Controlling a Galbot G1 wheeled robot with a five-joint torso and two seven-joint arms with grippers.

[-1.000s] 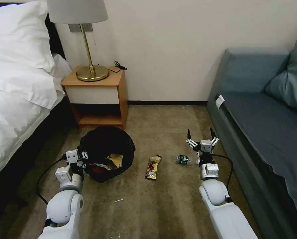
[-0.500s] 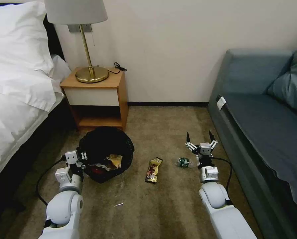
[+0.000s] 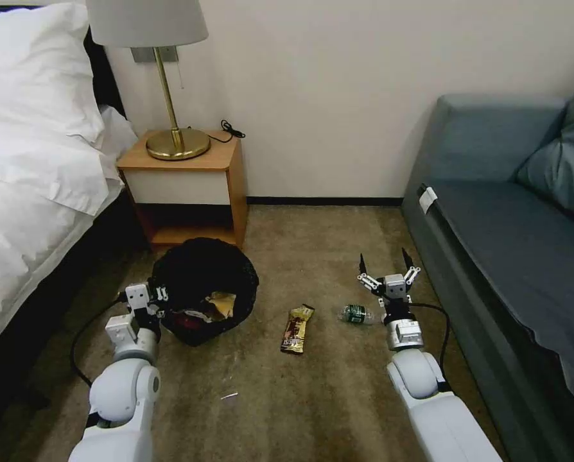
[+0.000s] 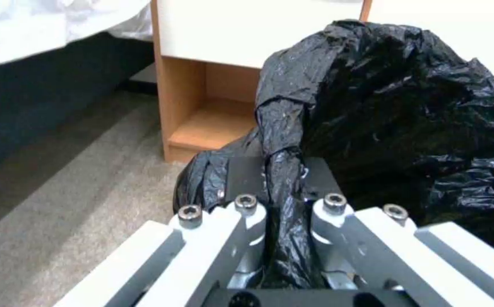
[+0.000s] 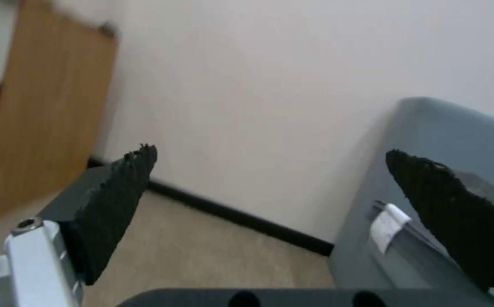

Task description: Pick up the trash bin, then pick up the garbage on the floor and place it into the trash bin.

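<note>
The trash bin [image 3: 200, 276], wrapped in its crinkly black bag, hangs tilted above the carpet in front of the nightstand. My left gripper [image 3: 156, 299] is shut on a fold of the bag [image 4: 281, 140] at the bin's near-left rim. Tan crumpled paper [image 3: 221, 304] and a red-and-white wrapper [image 3: 187, 319] lie inside the bin. On the floor lie the brown-gold snack bar wrapper [image 3: 296, 328] and, to its right, the small green-labelled bottle [image 3: 356, 314]. My right gripper [image 3: 382, 264] hangs open just right of the bottle, its fingertips [image 5: 136, 164] wide apart with nothing between them.
The wooden nightstand [image 3: 191, 186] with a brass lamp [image 3: 171, 138] stands behind the bin. The bed [image 3: 24, 192] runs along the left and the blue sofa [image 3: 512, 244] along the right. A tiny white scrap [image 3: 229, 395] lies on the open carpet in front.
My left gripper has shifted slightly up and away with the bin's rim in it, and the bin moved with it. The right arm has barely moved. The camera shifted a little.
</note>
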